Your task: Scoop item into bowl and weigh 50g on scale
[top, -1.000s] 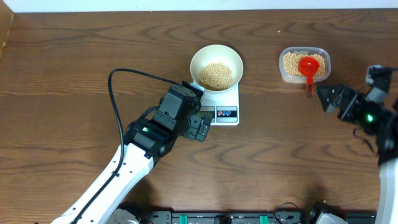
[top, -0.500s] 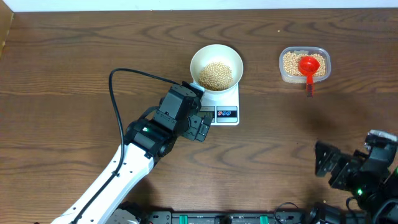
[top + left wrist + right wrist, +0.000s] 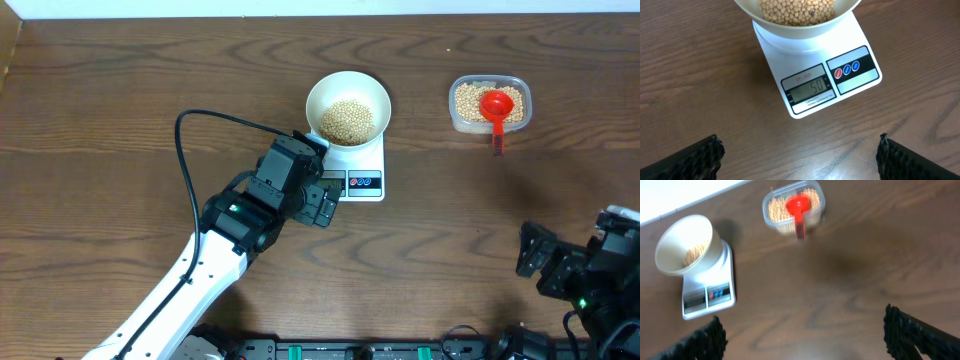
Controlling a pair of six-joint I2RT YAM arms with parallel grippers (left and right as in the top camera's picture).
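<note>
The white bowl (image 3: 347, 104) stands on the white scale (image 3: 357, 170) and holds tan beans (image 3: 347, 119). In the left wrist view the scale (image 3: 816, 80) displays 50 and the bowl (image 3: 797, 22) sits at the top edge. My left gripper (image 3: 322, 205) hovers open just in front of the scale's display, nothing between its fingers (image 3: 690, 160). My right gripper (image 3: 533, 262) is open and empty near the front right of the table, far from the bowl (image 3: 684, 244) and scale (image 3: 707, 292).
A clear plastic tub (image 3: 489, 103) of beans stands at the back right with a red scoop (image 3: 497, 110) lying in it, handle hanging over the front rim. A black cable (image 3: 190, 125) loops over the table left of the scale.
My right arm has drawn back from beside the tub to the table's front right corner. The left arm, bowl and scale have stayed still.
</note>
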